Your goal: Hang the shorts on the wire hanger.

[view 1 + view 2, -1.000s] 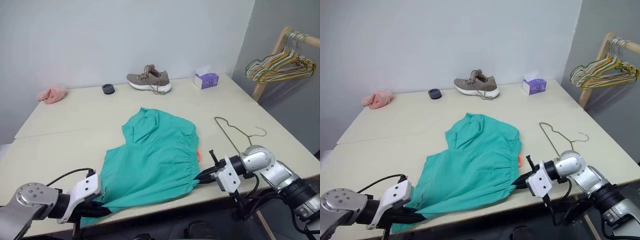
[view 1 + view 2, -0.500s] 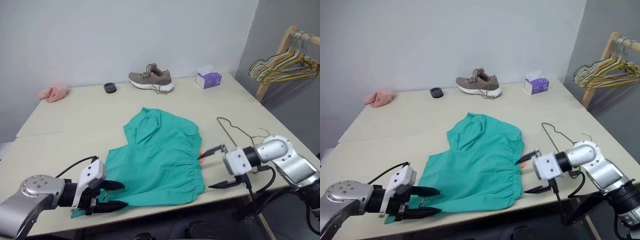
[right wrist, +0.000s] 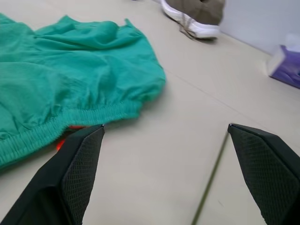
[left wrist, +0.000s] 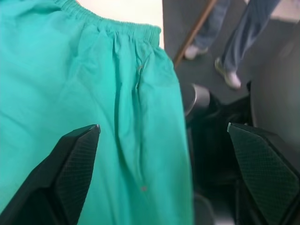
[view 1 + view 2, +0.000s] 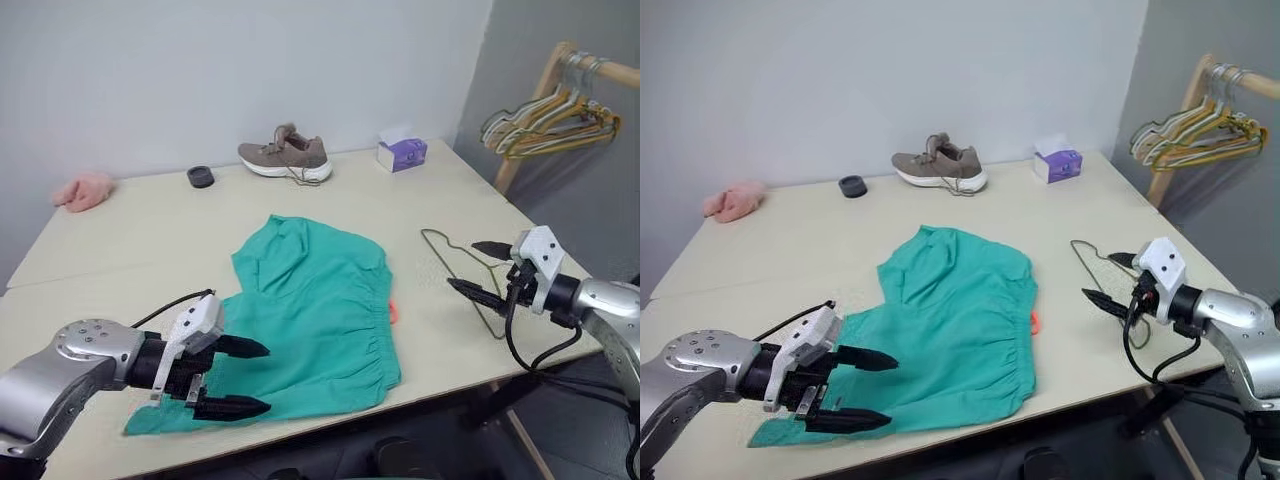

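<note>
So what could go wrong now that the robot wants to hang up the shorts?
The wire hanger is thin and lies flat on the table, so the open right gripper beside it might slip off it. The shorts lie spread near the table's front edge, so the open left gripper might drag them off. The hanger could also snag in the gathered waistband.

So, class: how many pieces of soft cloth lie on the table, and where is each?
2. The teal shorts lie spread near the table's front edge. A small pink fluffy cloth sits at the far left corner, by the wall. None seems hidden.
</note>
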Tool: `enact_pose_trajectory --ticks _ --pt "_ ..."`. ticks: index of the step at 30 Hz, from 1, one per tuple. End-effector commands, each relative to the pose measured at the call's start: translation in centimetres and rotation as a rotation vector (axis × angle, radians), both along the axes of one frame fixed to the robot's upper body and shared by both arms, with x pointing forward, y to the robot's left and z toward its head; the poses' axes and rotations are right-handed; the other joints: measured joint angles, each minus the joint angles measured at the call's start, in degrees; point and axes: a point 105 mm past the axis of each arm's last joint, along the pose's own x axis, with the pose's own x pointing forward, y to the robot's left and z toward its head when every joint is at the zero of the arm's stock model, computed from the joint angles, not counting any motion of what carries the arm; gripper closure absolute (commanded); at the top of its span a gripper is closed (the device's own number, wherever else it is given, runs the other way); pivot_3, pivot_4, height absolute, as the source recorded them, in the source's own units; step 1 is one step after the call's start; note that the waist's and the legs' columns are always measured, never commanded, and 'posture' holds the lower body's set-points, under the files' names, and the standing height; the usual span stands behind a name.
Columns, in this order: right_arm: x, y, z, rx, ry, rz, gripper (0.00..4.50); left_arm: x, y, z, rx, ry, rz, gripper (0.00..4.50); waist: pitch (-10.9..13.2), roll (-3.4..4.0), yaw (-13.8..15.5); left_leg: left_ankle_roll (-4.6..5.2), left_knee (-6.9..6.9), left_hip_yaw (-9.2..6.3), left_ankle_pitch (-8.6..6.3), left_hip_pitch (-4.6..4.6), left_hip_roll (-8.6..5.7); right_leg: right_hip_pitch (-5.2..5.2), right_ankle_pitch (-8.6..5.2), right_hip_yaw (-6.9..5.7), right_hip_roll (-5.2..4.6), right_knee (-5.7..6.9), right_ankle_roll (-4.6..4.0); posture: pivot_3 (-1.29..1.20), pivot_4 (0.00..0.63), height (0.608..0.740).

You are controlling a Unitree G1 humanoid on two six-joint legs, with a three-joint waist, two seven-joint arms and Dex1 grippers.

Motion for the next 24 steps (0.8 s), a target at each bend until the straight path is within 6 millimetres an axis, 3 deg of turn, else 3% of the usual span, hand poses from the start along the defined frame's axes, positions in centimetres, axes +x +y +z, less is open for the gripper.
enact_pose_trajectory --ticks 1,4,12,23,24 --pt "0.9 -0.9 1.5 -0.007 -0.095 -0.101 0.0 1.3 -1.1 2.1 -0.08 -0.124 -0.002 0.02 0.0 0.0 -0.4 0.0 0.02 0.01 0.0 0.0 0.0 0.0 0.01 0.02 0.0 -0.01 0.02 -0.34 0.0 0.74" --pt "1.8 -2.3 0.2 -0.005 -0.072 -0.239 0.0 2.1 -2.0 3.7 -0.164 -0.171 0.013 0.02 0.0 -0.06 -1.0 0.0 0.06 0.0 0.0 -0.02 0.0 0.02 0.04 0.01 0.01 -0.02 0.08 -0.34 0.0 0.74" --pt "3.5 -4.4 -4.2 -0.027 0.144 -0.499 0.0 7.6 -2.6 3.9 -0.153 -0.425 0.181 0.02 0.0 -0.04 -1.5 0.0 0.07 0.02 0.01 -0.02 -0.01 0.02 0.08 0.06 0.04 -0.01 0.12 -0.35 0.0 0.74" --pt "3.3 -6.2 -9.6 -0.061 0.466 -0.562 0.0 8.6 -3.4 3.9 -0.156 -0.476 0.175 0.02 -0.1 -0.05 -2.5 0.01 0.07 0.01 0.0 -0.05 -0.01 0.03 0.08 0.05 0.04 -0.03 0.13 -0.35 0.0 0.74" --pt "3.1 -6.4 -10.0 -0.067 0.501 -0.554 0.18 8.7 -3.4 4.0 -0.157 -0.479 0.176 0.0 -0.1 -0.12 -2.6 0.01 0.09 0.0 0.0 -0.05 -0.01 0.04 0.08 0.03 0.04 -0.03 0.14 -0.35 0.0 0.74"
